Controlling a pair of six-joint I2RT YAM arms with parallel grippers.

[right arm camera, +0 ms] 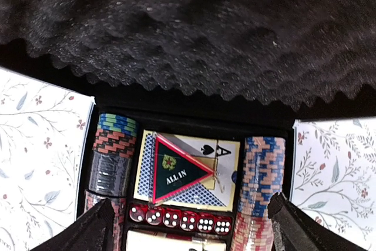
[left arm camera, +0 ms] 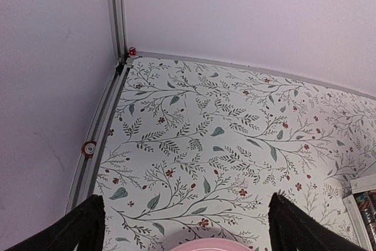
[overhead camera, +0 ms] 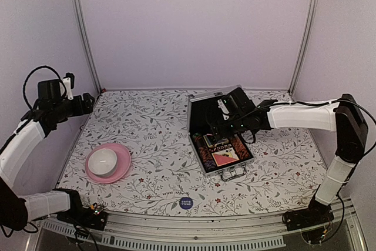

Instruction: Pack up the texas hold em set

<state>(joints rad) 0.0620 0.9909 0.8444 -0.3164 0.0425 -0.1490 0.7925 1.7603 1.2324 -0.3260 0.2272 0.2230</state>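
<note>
I read "ALL IN" on the red-black triangle [right arm camera: 179, 171]. It lies on a card deck [right arm camera: 226, 154] that shows an ace of spades, inside the silver case [overhead camera: 200, 113], right of centre on the floral worktop [overhead camera: 153, 121]. Striped chips [right arm camera: 263, 163] stand on both sides and 6 red dice [right arm camera: 179, 218] lie beside the deck. The walls are lilac. My right hand [right arm camera: 191, 230] hangs released over the case, and my left hand [left arm camera: 187, 204] is released too, well apart from it. The blue disc [overhead camera: 185, 203] lies outside the case, its writing too small to read. At the left stands a pink plate [overhead camera: 120, 168] with a white bowl [overhead camera: 103, 158].
</note>
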